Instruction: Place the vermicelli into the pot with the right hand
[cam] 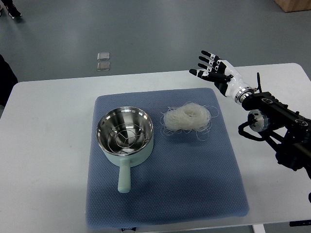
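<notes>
Open mat is seen between the spread right hand and the vermicelli; the pot is unobstructed from above.

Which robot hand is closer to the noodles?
Right. The right hand, fingers spread and holding nothing, hovers up and to the right of the vermicelli on the blue mat. The left hand isn't in the picture at all.
</notes>
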Available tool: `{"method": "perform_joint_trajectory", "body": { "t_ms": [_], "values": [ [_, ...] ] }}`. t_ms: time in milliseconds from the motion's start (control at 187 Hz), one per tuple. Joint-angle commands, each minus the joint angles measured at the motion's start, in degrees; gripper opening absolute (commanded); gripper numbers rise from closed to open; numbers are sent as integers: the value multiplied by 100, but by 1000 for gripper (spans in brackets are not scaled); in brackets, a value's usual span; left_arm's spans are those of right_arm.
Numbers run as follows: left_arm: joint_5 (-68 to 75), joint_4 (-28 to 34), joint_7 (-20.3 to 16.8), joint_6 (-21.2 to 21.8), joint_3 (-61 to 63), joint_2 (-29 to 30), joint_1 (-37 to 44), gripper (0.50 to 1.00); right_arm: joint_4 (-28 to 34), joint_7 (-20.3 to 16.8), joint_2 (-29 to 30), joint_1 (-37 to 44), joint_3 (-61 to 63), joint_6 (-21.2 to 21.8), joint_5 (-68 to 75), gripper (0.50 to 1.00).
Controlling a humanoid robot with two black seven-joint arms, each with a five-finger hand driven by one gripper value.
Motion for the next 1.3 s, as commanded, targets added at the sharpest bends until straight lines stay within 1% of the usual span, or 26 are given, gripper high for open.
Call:
{"method": "perform_joint_trajectory", "body": {
  "t_ms": [0, 203, 519, 668, 824, 1096, 1198, 1294],
  "values": [
    [-5, 7, -7, 12, -1, 0, 0, 1000, 9, 0, -23, 15, -18, 6, -1, 924],
    [-5, 7, -7, 12, -1, 0, 0, 1000, 26, 0, -40, 50, -114, 24, -9, 924],
    [-5, -1, -7, 12, -1, 0, 0, 1000, 35, 9, -110, 68, -123, 314, -27, 923],
    [-5, -1, -7, 12, -1, 0, 0, 1000, 44, 9, -207, 94, -132, 366, -185, 921],
    [-5, -1, -7, 12, -1, 0, 0, 1000, 105, 9, -330, 94, -132, 648, -879, 921],
    [-5, -1, 2, 12, -1, 0, 0, 1000, 404, 18, -638, 165, -220, 1307, -3077, 924],
    [-5, -1, 2, 12, 8, 0, 0, 1000, 571, 18, -813, 384, -624, 1570, -3779, 921],
    [-5, 7, -7, 12, 8, 0, 0, 1000, 747, 18, -963, 639, -1037, 1606, -4167, 924]
  ]
}}
